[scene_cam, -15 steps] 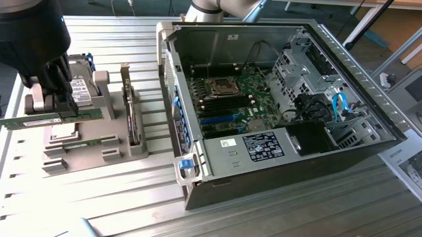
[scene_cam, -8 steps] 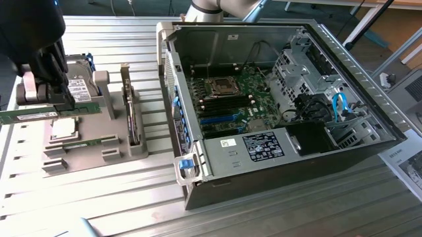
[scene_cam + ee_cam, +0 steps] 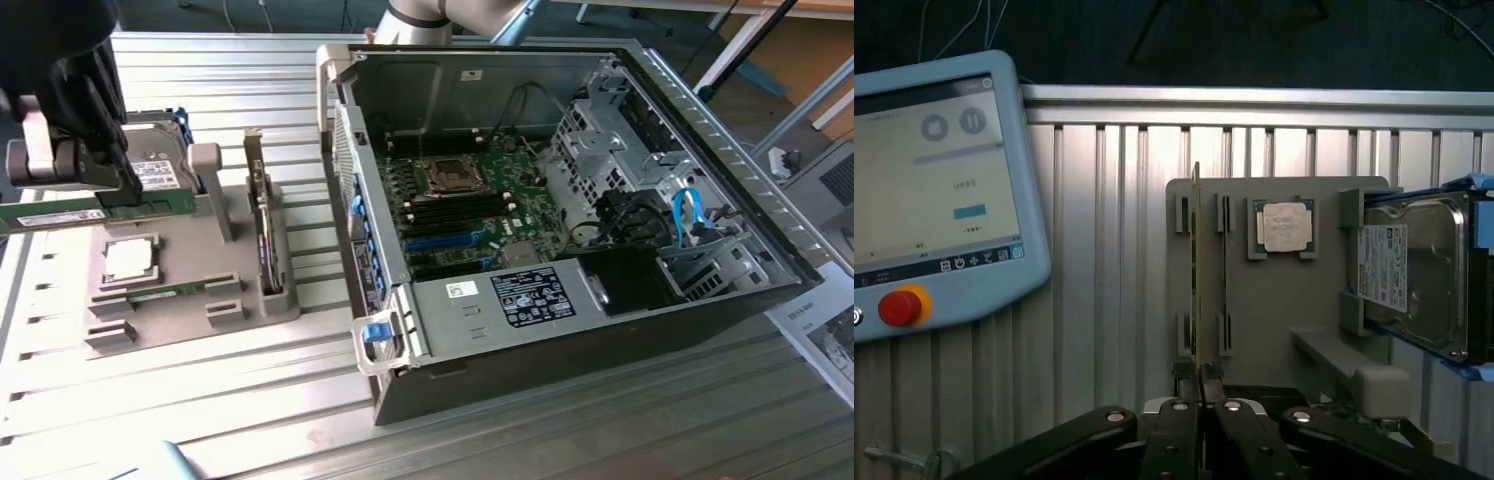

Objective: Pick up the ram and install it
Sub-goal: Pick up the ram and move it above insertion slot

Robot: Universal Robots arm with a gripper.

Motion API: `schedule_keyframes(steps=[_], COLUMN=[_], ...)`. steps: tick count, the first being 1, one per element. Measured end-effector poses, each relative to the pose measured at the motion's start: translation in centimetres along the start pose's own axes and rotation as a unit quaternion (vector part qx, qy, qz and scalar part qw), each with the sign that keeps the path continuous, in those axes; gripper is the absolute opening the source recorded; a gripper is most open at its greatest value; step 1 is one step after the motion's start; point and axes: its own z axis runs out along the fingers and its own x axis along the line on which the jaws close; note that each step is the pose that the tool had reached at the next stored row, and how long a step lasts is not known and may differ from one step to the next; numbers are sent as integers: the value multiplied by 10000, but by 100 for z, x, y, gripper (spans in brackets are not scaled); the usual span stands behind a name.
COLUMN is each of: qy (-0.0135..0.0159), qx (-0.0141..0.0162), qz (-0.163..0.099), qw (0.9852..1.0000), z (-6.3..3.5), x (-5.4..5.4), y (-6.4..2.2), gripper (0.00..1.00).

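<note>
Hand [image 3: 1200, 386] clamped on ram [image 3: 60, 214] | long axis approx level, left-right in ext. view

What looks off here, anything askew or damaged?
Nothing stands out. The ram is held straight in the shut jaws, and the CPU and hard drive sit square in their places on the fixture.
</note>
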Motion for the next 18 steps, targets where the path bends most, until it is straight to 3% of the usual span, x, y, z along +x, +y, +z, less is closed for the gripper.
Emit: schedule_keyframes(steps=[4,13,18], qy=[0,1,1], qx=[0,0,0], qz=[0,0,0], qw=[10000,10000,10000], z=[-115,-125,-126], x=[1,0,3], y=[-1,-3,-51], gripper=[12,12,12])
